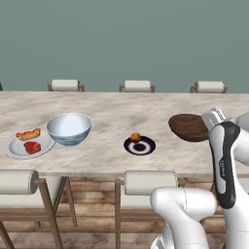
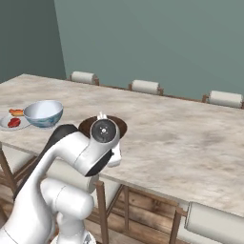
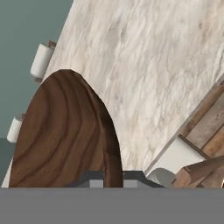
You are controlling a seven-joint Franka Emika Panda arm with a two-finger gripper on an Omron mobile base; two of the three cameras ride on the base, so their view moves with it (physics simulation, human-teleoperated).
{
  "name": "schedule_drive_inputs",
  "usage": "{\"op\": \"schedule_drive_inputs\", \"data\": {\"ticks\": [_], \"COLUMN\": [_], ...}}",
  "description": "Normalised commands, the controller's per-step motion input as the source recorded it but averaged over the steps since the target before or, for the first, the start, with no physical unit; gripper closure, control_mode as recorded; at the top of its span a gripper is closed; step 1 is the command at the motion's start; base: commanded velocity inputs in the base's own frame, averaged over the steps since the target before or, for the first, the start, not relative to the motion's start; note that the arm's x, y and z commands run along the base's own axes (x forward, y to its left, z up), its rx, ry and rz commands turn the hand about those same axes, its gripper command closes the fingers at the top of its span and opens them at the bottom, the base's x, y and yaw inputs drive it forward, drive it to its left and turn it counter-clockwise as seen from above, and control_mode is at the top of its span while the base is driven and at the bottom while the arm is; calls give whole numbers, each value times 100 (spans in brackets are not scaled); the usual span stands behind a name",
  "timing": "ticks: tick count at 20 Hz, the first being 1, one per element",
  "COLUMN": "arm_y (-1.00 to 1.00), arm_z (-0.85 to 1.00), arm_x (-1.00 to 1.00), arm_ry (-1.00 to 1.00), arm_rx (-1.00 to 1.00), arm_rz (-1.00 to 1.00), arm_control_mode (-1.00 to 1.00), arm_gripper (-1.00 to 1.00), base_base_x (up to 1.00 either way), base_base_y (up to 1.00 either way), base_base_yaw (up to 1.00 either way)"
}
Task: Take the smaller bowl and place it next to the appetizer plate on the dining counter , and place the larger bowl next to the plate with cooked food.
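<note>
Bowls: 2, smaller bowl [image 1: 188,127] brown grained wood; larger bowl [image 1: 69,128] glossy white, round, at 9 o'clock.
Plates: 2, both round.
Gripper [image 3: 113,178]: clamped on smaller bowl's rim.

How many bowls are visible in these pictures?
2. The white-and-blue bowl stands on the dining counter beside the plate with the hot dog. The brown wooden bowl is held at its rim by the fingers.
</note>
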Motion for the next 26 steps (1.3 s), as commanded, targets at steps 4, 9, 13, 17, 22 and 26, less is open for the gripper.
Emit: {"op": "schedule_drive_inputs", "data": {"ticks": [4, 9, 13, 17, 22, 26], "arm_y": [0, 0, 0, 0, 0, 0], "arm_z": [-25, -20, -20, -21, -19, -20], "arm_x": [20, 27, 24, 16, 13, 14], "arm_ry": [0, 3, 4, 0, 0, 0], "arm_rx": [-3, -2, -2, 0, 0, 0], "arm_rz": [0, 0, 0, 0, 0, 0], "arm_control_mode": [-100, -100, -100, -100, -100, -100], "arm_gripper": [100, 100, 100, 100, 100, 100], "base_base_x": [0, 0, 0, 0, 0, 0], "base_base_y": [0, 0, 0, 0, 0, 0], "base_base_yaw": [0, 0, 0, 0, 0, 0]}}
